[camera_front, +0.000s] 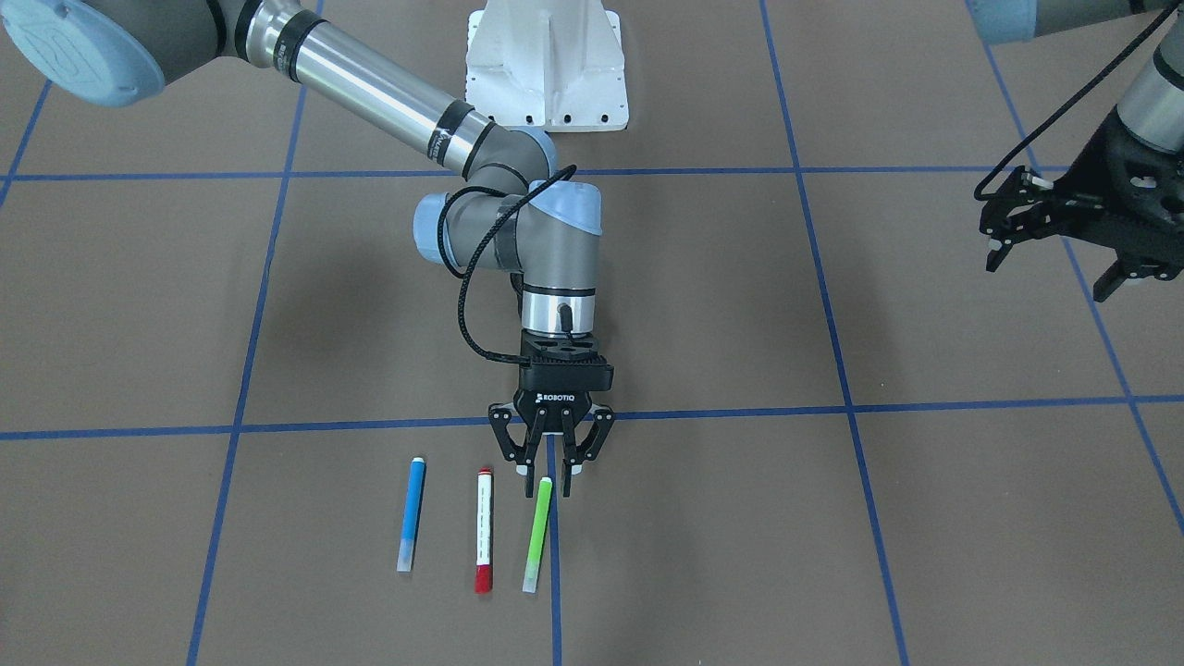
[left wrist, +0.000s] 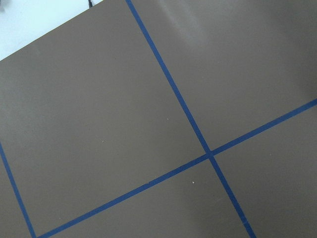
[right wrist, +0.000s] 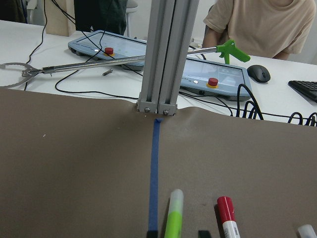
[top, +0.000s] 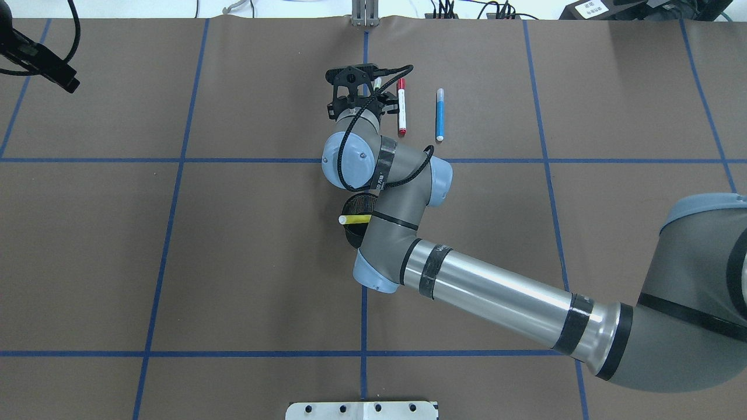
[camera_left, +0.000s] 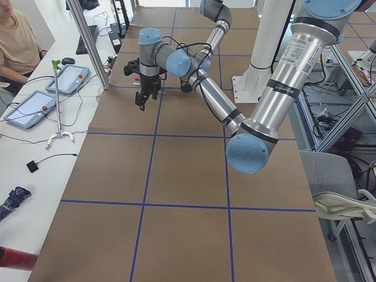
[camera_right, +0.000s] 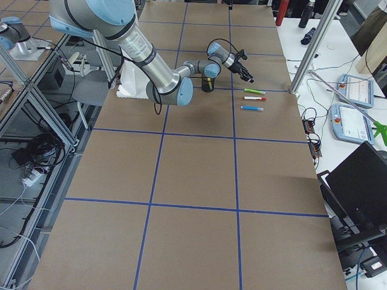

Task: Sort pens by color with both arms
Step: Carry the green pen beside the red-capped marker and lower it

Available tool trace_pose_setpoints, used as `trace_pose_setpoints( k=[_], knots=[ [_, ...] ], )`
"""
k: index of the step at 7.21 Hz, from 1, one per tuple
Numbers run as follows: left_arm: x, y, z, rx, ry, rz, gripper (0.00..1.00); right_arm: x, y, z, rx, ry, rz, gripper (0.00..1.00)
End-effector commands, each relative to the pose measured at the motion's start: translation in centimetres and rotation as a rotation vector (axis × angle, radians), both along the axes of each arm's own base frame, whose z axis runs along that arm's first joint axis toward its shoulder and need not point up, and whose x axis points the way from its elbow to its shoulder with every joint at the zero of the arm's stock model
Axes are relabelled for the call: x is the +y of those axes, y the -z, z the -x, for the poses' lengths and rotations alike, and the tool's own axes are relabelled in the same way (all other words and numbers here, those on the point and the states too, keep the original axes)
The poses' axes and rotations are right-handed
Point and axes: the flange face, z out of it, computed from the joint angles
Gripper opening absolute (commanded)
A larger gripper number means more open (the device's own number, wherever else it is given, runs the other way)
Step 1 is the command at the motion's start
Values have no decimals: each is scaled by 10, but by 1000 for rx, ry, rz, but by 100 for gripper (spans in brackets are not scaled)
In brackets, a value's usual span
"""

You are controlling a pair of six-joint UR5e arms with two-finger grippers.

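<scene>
Blue pen (camera_front: 413,514), red-capped pen (camera_front: 484,531) and green pen (camera_front: 537,535) lie side by side in a row, not touching. My right gripper (camera_front: 551,470) hangs low at green's robot-side end, jaws parted either side of it, gripping nothing. Yellow pen (top: 354,219) pokes out of the black mesh cup (top: 351,234) under that arm. My left gripper (camera_front: 1050,268) hangs off to the side, wide open and empty. I judge three pens laid out and yellow left to do.

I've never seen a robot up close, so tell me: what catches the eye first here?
A long silver arm reaches across the brown table, its right gripper open astride one end of a green pen. That pen lies in a row with a red-capped pen and a blue pen. The left gripper hangs open far off to the side.
</scene>
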Motion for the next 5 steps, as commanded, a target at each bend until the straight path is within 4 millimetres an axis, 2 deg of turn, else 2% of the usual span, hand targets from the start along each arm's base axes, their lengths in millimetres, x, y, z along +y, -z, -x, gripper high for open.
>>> trace_pose_setpoints(
  k=[1,2,3,4,5],
  knots=[
    [1,1,1,1,1,-3,100,-12,13,-15,-57,47,32,98],
    [1,3,0,2,0,-4,100,-28,28,-38,-125,115,81,98],
    [1,6,0,14,39,25,100,-49,27,-59,-163,174,134,98],
    [1,23,-10,40,76,47,100,-67,34,-89,-195,250,221,98],
    [5,30,-32,50,76,73,100,-75,56,-129,-181,306,330,99]
  ],
)
